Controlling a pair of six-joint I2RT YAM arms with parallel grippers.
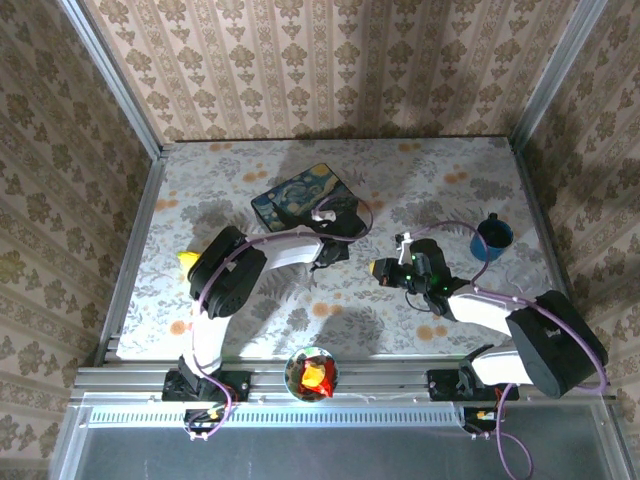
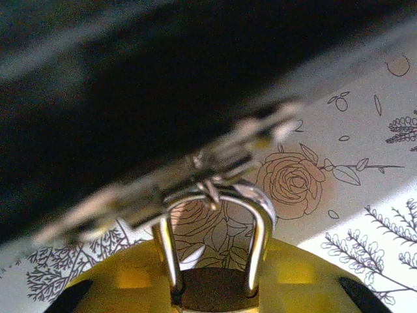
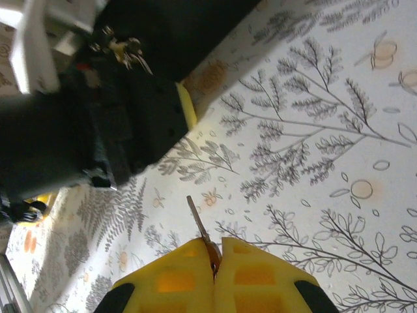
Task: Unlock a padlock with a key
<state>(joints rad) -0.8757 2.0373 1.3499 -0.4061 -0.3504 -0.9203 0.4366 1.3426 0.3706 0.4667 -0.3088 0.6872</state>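
Observation:
The padlock (image 2: 218, 290) hangs by its pale shackle (image 2: 260, 222) from the metal hasp (image 2: 215, 163) of the dark blue box (image 1: 300, 195). My left gripper (image 2: 215, 270) is shut on the padlock's brass body, a yellow finger (image 2: 124, 280) pressed to each side. In the top view, the left gripper (image 1: 335, 245) sits at the box's near edge and covers the padlock. My right gripper (image 3: 216, 251) is shut on the key (image 3: 199, 218), whose thin blade sticks out toward the left arm. From above, the right gripper (image 1: 382, 268) is a short way right of the left one.
A small dark blue cup (image 1: 493, 236) stands at the right of the flowered table (image 1: 420, 180). A bowl (image 1: 312, 373) with red and yellow things sits at the near edge between the arm bases. A yellow object (image 1: 187, 261) lies left of the left arm.

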